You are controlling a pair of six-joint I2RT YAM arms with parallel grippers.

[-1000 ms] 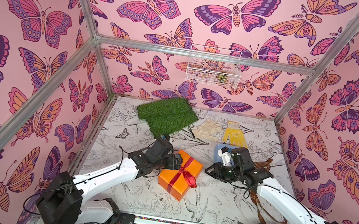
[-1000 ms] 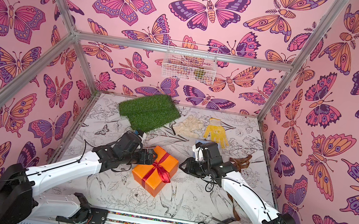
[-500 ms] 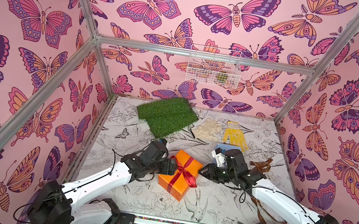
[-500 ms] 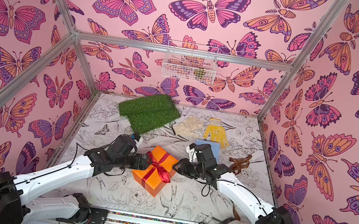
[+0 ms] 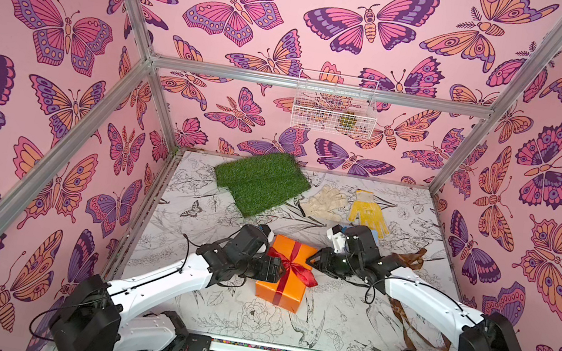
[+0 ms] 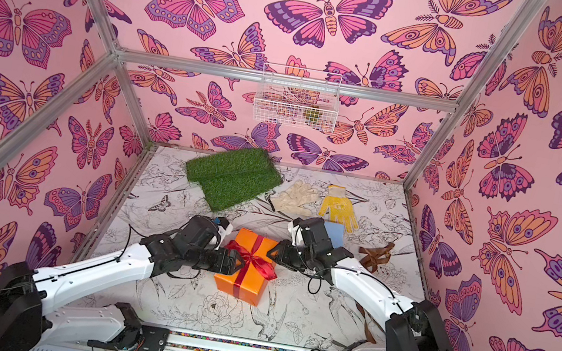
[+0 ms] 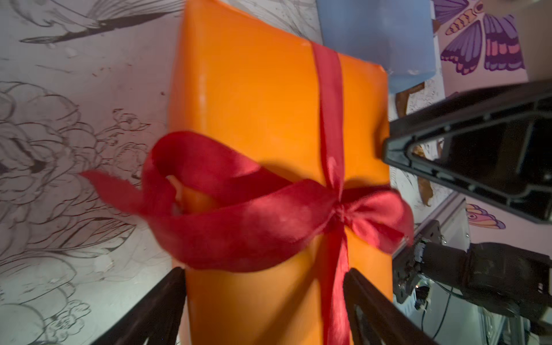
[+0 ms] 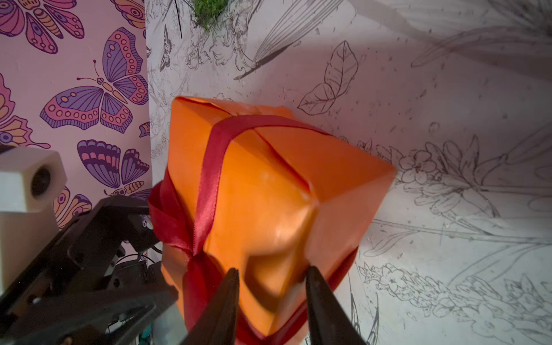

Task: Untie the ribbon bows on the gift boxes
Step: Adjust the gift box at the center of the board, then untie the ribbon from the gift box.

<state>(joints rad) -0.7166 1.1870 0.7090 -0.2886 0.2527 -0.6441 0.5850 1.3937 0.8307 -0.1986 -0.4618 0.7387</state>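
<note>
Sitting lower middle of the frame: orange box (image 5: 282, 249), red bow (image 5: 295, 271) still tied.
Left gripper (image 5: 280, 271) spread wide beside the bow, right gripper (image 5: 313, 261) half apart at the box's right corner.

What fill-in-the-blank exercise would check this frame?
The shiny red satin ribbon is tied in a bow on the ____ paper-wrapped box. The loose brown ribbon lies on the table by the ____ arm. The work glove beside the cream fabric glove is ____.
Missing: orange; right; yellow.
</note>
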